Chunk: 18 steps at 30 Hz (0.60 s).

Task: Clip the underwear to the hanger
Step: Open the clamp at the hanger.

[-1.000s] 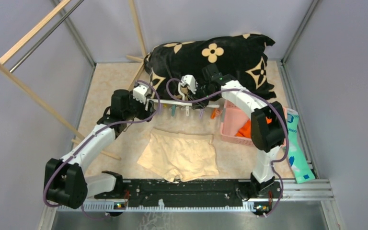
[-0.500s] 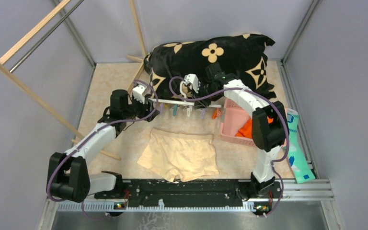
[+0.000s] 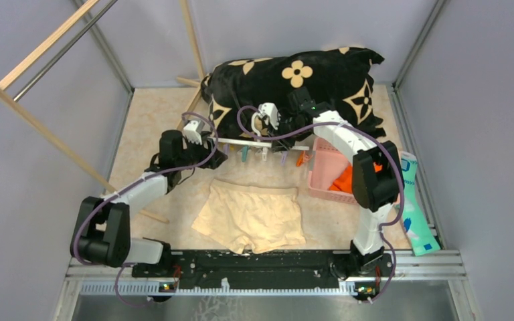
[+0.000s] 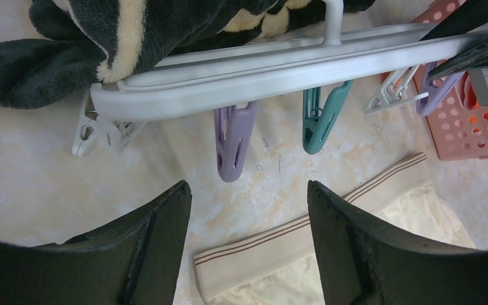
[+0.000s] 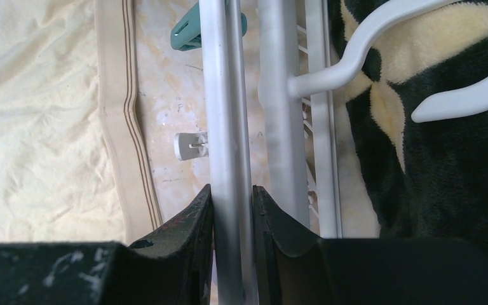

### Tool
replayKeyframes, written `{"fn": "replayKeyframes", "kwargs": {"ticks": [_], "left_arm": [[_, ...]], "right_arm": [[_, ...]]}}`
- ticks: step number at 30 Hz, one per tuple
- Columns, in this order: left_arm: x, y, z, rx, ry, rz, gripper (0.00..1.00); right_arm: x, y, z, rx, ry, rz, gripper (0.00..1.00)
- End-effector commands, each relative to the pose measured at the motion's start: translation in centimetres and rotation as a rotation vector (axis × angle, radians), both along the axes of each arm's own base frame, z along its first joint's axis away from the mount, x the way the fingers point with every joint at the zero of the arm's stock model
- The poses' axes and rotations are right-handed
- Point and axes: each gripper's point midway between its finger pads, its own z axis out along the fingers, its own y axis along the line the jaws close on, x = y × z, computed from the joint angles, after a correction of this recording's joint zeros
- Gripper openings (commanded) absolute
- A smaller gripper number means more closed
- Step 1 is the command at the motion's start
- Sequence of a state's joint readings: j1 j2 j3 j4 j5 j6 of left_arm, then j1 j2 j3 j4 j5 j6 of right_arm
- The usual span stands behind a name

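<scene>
Your right gripper [image 5: 232,197] is pinched tight on one white bar of the hanger [image 5: 279,95], with the frame raised off the table. Your left gripper [image 4: 248,203] stands wide, holding nothing, facing a dangling purple clip [image 4: 234,136] beside a teal clip [image 4: 321,117].

The underwear [image 3: 251,214] lies flat on the beige mottled table [image 3: 150,124], nearer the arm bases than the hanger, waistband toward it, unclipped.

Grey walls [image 3: 33,200] enclose the cell. A black flowered blanket [image 3: 294,77] lies behind the frame and overlaps its far edge. The pink basket [image 3: 321,170] holding orange cloth [image 3: 343,180] sits to the right, and the wooden rack [image 3: 40,127] leans at the left.
</scene>
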State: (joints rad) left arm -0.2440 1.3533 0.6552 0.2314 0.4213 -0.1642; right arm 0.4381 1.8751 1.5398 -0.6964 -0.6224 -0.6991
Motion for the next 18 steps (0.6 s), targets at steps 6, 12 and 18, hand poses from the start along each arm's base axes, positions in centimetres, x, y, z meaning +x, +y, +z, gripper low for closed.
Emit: {"fn": "replayKeyframes", "kwargs": {"ticks": [6,12,18], "left_arm": [[1.6,-1.1,-0.2,-0.111,-0.058,0.017,0.69],[1.7,-1.7,-1.3,-0.104,-0.069,0.012,0.65],[1.7,-3.0,-2.7,-0.022,-0.094,0.015,0.58]], "right_arm": [[1.2,-0.3,2.7,0.062,-0.053,-0.018,0.00],[1.2,-0.3,2.4,0.062,-0.039,-0.020,0.00],[1.2,-0.3,2.5,0.061,-0.037,-0.024,0.00]]}}
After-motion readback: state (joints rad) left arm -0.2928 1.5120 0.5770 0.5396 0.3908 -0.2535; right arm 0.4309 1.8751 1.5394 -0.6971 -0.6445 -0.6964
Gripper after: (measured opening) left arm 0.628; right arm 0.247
